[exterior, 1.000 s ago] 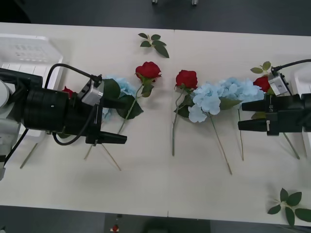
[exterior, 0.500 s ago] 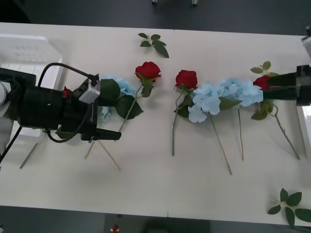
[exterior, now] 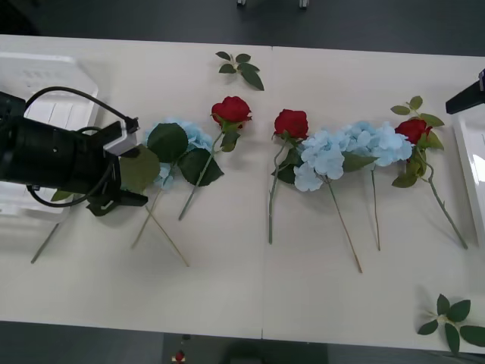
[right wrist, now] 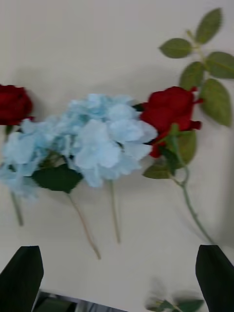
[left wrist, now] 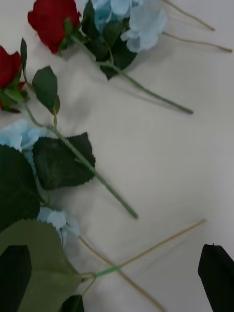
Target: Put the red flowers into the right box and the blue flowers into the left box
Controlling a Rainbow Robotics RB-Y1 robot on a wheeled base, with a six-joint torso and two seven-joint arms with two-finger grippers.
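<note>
Three red flowers [exterior: 231, 110] [exterior: 292, 123] [exterior: 413, 130] lie in a row across the table, with blue flowers [exterior: 189, 139] [exterior: 326, 155] [exterior: 377, 140] among them. The slotted left box [exterior: 45, 80] stands at the far left, and the rim of the right box [exterior: 471, 178] shows at the right edge. My left gripper [exterior: 130, 178] is open beside a large green leaf [left wrist: 39, 258] of the leftmost blue flower, holding nothing. At the table's far right my right gripper [exterior: 466, 95] is open above it, looking down on a red flower [right wrist: 170, 114] and a blue cluster [right wrist: 105, 136].
Bloomless leaf sprigs lie at the back centre [exterior: 241, 68], the front right corner [exterior: 455, 318] and beside the right red flower [right wrist: 204, 48]. A thin stem [exterior: 45, 243] pokes out from under my left arm. The table's front strip is otherwise bare.
My left arm has drawn back to the left, uncovering the leftmost blue flower. My right arm has pulled away to the right edge, uncovering the right red flower.
</note>
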